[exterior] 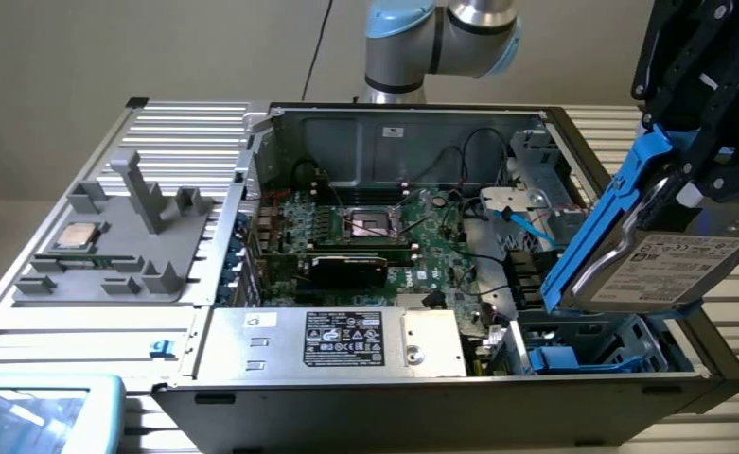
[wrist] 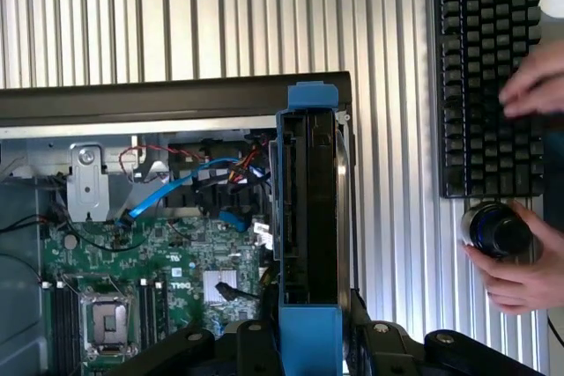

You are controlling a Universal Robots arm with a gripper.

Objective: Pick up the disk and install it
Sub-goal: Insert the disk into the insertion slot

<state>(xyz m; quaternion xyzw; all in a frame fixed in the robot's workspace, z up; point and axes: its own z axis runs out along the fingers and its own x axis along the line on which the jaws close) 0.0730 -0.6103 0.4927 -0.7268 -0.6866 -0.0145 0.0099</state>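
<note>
- Plainly, in the exterior view the gripper point(exterior: 708, 175) is clamped on the disk point(exterior: 672, 260). The disk hangs tilted in the air above the drive bay point(exterior: 596, 355), at the corner of the open computer case point(exterior: 470, 402) toward the exterior view's right, and seems to touch nothing but the claw.
- It is a flat grey-metal slab with a white printed label facing the camera. A bright blue carrier point(exterior: 609, 213) runs along its long edge.
- My judgement is that it is stiff and weighty for its bulk, with smooth metal faces that could slip. The plastic frame's sides look like the sounder place to grip it (and a drive takes knocks badly, so contact with the bay walls is the risk).
- In the wrist view the disk point(wrist: 308, 209) is seen edge-on, a dark strip between blue rails with a blue tab at its far end. The gripper point(wrist: 308, 345) has its black fingers pressed on either side of the near end.
- Beyond it lie the motherboard point(wrist: 176, 279) and the case wall.
- Outside the case, a person's hand point(wrist: 524, 275) rests on a round knob point(wrist: 498, 228) near a keyboard point(wrist: 485, 68).
</note>
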